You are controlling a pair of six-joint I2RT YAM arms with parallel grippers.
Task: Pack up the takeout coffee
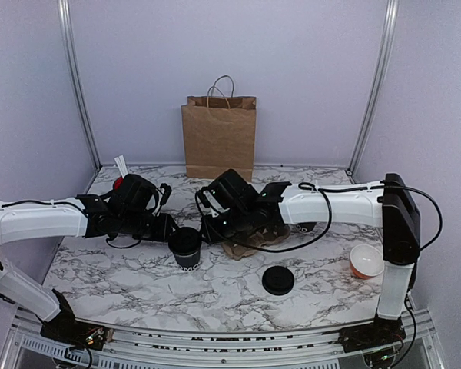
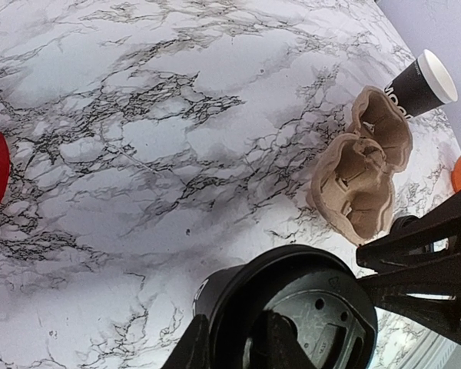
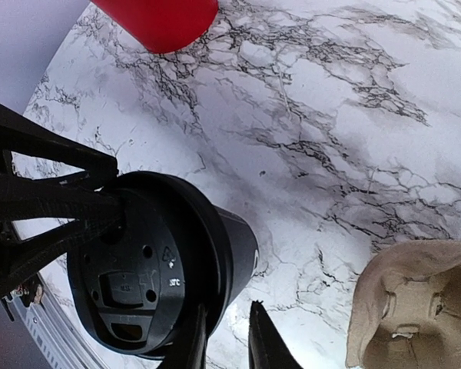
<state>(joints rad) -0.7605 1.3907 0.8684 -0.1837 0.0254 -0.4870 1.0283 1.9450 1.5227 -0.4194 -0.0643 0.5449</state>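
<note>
L gripper (image 2: 237,334) is right on the takeout coffee (image 1: 186,246). Fingers close together, one outside the cup wall, the other over the fitted lid (image 2: 315,319), rim betw. them. Can't tell if it's actually pinching.

R gripper (image 3: 227,327) comes in from the opp. side. Its fingers are a narrow gap apart, bare marble showing betw. them, one finger just beside the cup's side, nothing held.

The coffee stands upright on the marble table (image 1: 138,269), mid-front, betw. the 2 grippers, white print near its base.

Moving out, 3 cups and 2 lids all told:
- 1 pulp cup carrier (image 1: 242,247) just right of the coffee, partly under the R arm.
- 1 black cup (image 2: 419,83) w/ white inside, just beyond the carrier.
- 1 loose black lid (image 1: 277,280) lying flat nearer the front, apart from the coffee.
- 1 orange cup (image 1: 366,261) far right.
- 1 red holder (image 1: 119,183) back-left, w/ white sticks.
- 1 brown paper bag (image 1: 219,137) upright at the back wall, handles up.
</note>
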